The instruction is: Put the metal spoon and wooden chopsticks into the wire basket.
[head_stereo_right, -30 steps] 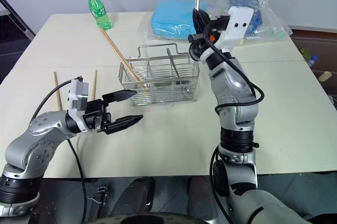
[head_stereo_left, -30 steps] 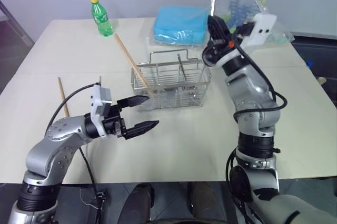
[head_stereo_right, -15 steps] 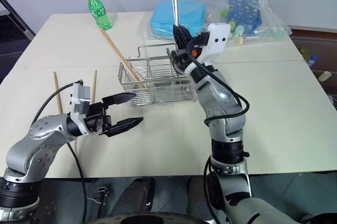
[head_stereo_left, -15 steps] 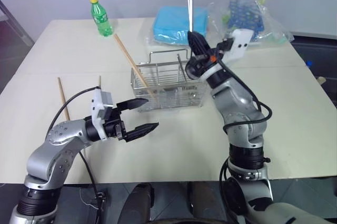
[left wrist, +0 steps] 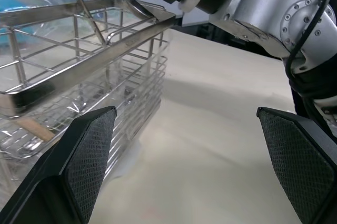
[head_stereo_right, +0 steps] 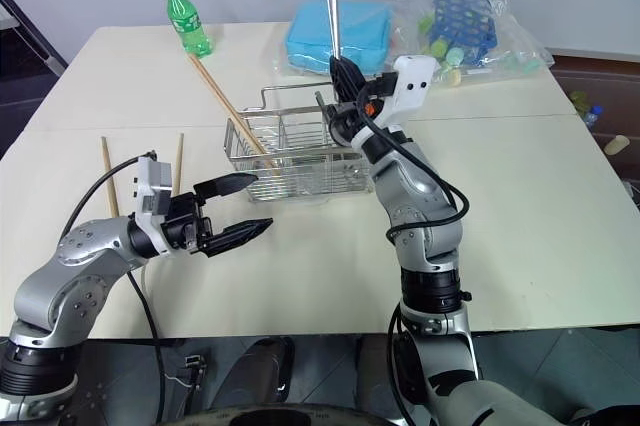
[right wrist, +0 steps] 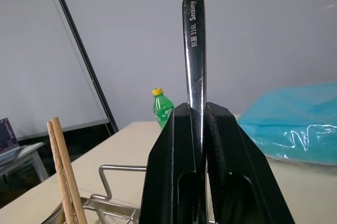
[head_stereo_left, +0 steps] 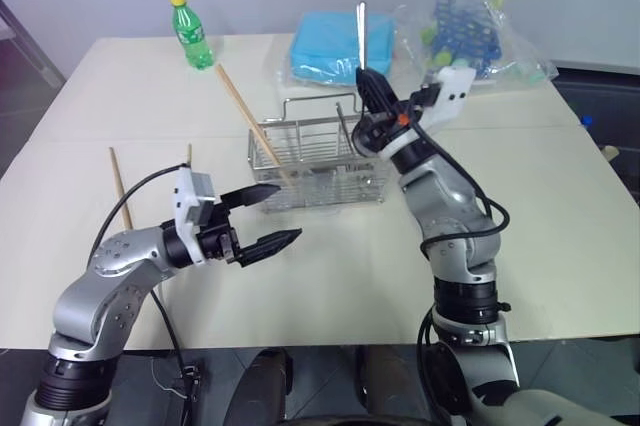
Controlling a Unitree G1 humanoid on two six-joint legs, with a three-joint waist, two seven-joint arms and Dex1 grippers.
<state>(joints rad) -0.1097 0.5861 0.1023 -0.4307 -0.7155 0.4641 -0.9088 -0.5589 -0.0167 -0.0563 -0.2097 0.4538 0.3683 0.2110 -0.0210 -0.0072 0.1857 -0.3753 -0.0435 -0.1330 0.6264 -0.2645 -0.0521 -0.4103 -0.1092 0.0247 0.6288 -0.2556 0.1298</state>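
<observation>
The right fingers [head_stereo_right: 340, 71], shut tight on the metal spoon [head_stereo_right: 332, 21], have come down over the wire basket's [head_stereo_right: 262, 161] right end, so it can drop in soon, while the left fingers [head_stereo_right: 240, 208] wait wide open, holding nothing.

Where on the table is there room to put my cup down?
The bare cream table to the right of the shiny wire basket and the right arm is widest. There is also space between the green plastic bottle and the two loose wooden chopsticks. The far edge is crowded by the blue folded cloth and the bagged blue rack.
</observation>
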